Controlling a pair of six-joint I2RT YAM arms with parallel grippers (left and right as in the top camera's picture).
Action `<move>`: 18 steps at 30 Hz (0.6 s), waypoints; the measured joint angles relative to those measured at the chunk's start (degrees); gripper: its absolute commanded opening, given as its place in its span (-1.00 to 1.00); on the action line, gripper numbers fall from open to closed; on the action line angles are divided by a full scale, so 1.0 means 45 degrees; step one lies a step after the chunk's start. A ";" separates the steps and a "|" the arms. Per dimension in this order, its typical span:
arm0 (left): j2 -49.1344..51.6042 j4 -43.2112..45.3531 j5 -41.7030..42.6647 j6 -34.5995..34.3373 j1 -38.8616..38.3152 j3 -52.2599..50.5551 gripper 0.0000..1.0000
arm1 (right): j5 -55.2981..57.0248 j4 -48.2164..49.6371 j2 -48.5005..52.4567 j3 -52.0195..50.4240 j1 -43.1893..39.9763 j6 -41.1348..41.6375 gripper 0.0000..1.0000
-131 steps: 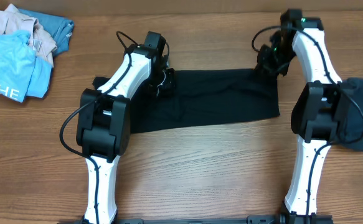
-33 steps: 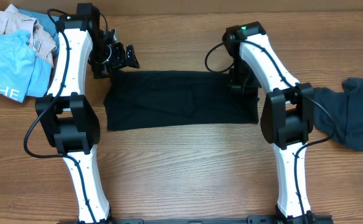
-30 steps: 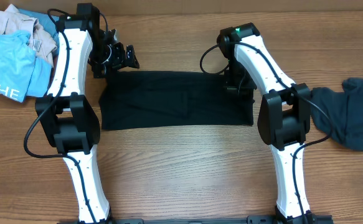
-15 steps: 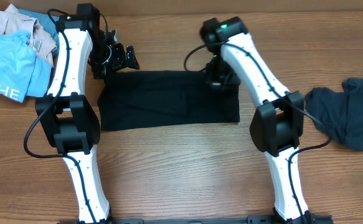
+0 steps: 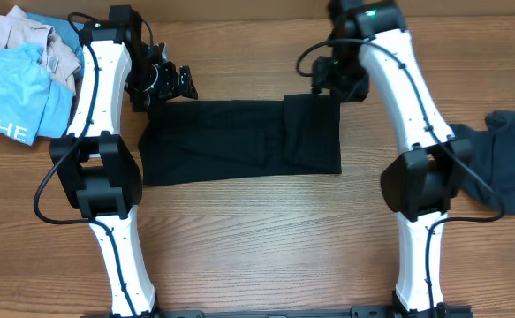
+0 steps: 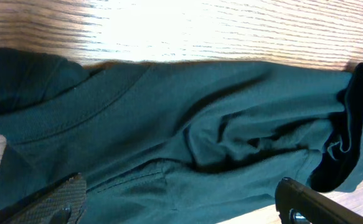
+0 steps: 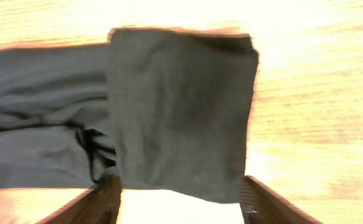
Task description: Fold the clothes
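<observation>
The only writing I can make out from here is on the light-blue shirt (image 5: 14,88), lying at about ten o'clock on the table (image 5: 257,230) in the overhead view. Big white capitals at the shirt's seven o'clock spell "THE". At its nine o'clock, smaller white letters end in "TA", the rest cut off by the picture's edge.

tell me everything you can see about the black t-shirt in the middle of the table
The black T-shirt is plain, soft matte fabric, lying flat on the wooden table as a wide band. Its right end is folded back over the body as a smooth flap; the left end is wrinkled, with a stitched seam showing. Only the table touches it: the left gripper and right gripper hang near its ends, fingers open, holding nothing.
</observation>
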 measured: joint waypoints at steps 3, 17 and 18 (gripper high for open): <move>0.0000 0.0019 0.0000 0.0087 0.0000 0.0000 1.00 | -0.1783 0.2016 -0.0083 -0.2599 -0.0165 -0.0704 -0.92; 0.0000 0.0049 0.0000 0.0107 0.0000 0.0019 1.00 | -0.5119 0.4197 -0.0024 -0.7859 0.0238 -0.1054 -0.92; 0.0000 0.0049 0.0000 0.0131 0.0000 0.0019 1.00 | -0.4726 0.3721 -0.0024 -0.7849 0.0238 -0.0835 -0.92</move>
